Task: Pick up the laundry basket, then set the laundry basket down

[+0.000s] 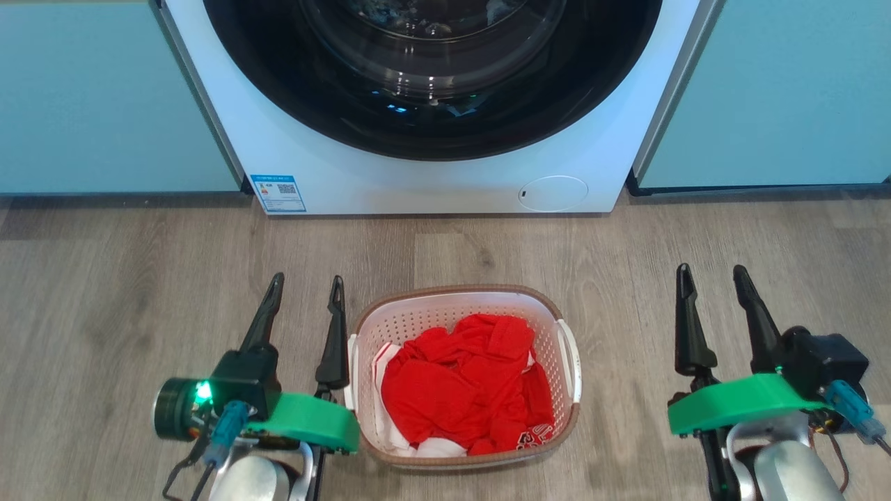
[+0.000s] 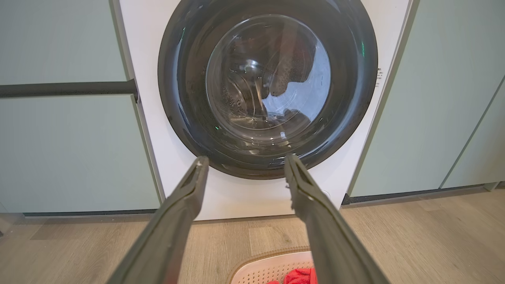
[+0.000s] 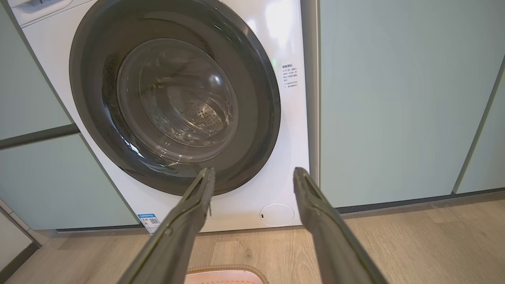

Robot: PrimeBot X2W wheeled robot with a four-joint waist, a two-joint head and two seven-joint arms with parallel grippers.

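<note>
The laundry basket [image 1: 550, 334], white and perforated with a brown rim, stands on the wooden floor in the head view, holding red clothes [image 1: 463, 386]. My left gripper [image 1: 308, 289] is open just left of the basket, its inner finger close beside the left handle. Farther off to the right, my right gripper [image 1: 711, 277] is also open, a clear gap from the right handle [image 1: 572, 358]. In the left wrist view my left gripper [image 2: 244, 159] frames the washer door, with the basket's far rim [image 2: 268, 252] at the bottom. The right wrist view has my right gripper [image 3: 254, 173] in front of the washer, with the basket's rim [image 3: 225, 270] at the bottom.
A white front-loading washing machine [image 1: 431, 174] with a shut dark round door stands right behind the basket. Pale teal cabinet fronts [image 1: 104, 97] flank it on both sides. Bare wooden floor [image 1: 104, 278] lies between the basket and the machine.
</note>
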